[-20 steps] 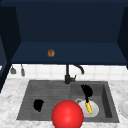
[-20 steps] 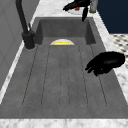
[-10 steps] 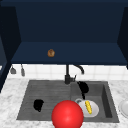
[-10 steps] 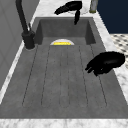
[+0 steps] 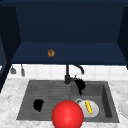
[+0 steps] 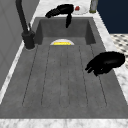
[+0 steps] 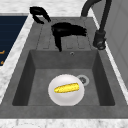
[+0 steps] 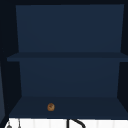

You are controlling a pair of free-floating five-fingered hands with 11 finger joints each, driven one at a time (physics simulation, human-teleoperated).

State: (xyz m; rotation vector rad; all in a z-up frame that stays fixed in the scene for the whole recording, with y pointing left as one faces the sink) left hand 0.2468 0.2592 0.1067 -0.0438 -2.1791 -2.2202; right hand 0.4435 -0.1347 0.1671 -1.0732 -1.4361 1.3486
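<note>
While the right hand (image 5: 80,83) hangs in the air over the back edge of the sink basin (image 7: 32,75), its fingers lie nearly straight and hold nothing, with one digit pointing straight down toward the basin floor. It floats just beside the black faucet (image 5: 67,75), and in the right side view it spans the line where the draining board meets the basin (image 7: 68,30). Below it and well apart, a white plate (image 7: 56,96) rests on the basin floor next to the drain (image 7: 83,80), carrying a yellow corn cob (image 7: 66,88). The left hand (image 5: 38,104) hovers above the ribbed draining board (image 6: 62,82) near its front edge, fingers loosely curled and holding nothing. A red ball (image 5: 67,115) sits at the front of the sink in the front view. A small brown muffin (image 8: 51,107) lies on the lowest shelf of the dark blue cabinet (image 8: 70,75) above. A second plate (image 5: 124,108) lies on the marble bench (image 5: 8,100) to the right.
</note>
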